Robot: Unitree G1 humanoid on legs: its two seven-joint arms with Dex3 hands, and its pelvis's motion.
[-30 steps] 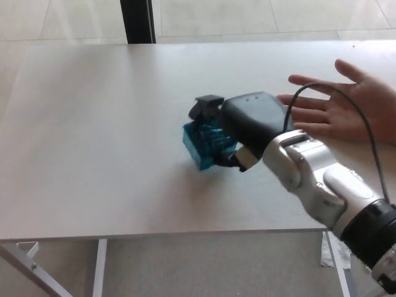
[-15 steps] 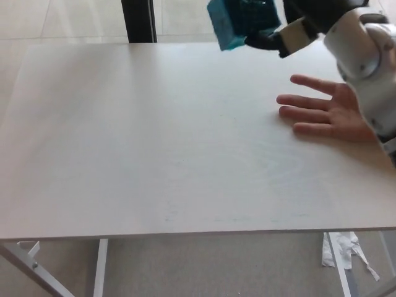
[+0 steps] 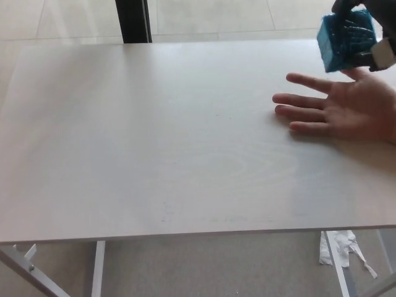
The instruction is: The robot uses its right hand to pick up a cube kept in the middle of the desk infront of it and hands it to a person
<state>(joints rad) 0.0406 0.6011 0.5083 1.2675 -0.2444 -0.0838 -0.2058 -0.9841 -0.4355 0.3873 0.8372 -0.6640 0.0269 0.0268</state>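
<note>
A blue cube [image 3: 345,41] is seen at the top right of the head view. It is held up in the air, above the surface [image 3: 161,142], and it is not touching the surface at all. The cube is see-through blue, and one corner is tipped down.

The cube is gripped by the robot's right hand [image 3: 366,31], which is black and mostly cut off by the edge of the picture. Dark fingers [image 3: 346,6] are seen curled over the top of the cube, and another dark part with a pale band is pressed against its right side. So the right hand is closed around the cube. The left hand is not seen anywhere.

A person's hand [image 3: 346,108] is laid flat on the right side of the surface, palm up. Its fingers are spread apart and pointed to the left. The cube is held just above the far side of this open palm, near the thumb side, and no touch between the two can be made out.

The surface is white and wide. A dark post [image 3: 133,20] is seen behind its far edge, on a pale tiled floor [image 3: 210,15]. White metal legs [image 3: 98,269] are seen under the near edge, and a crumpled bit of white paper [image 3: 337,247] is lying on the floor at the lower right.
</note>
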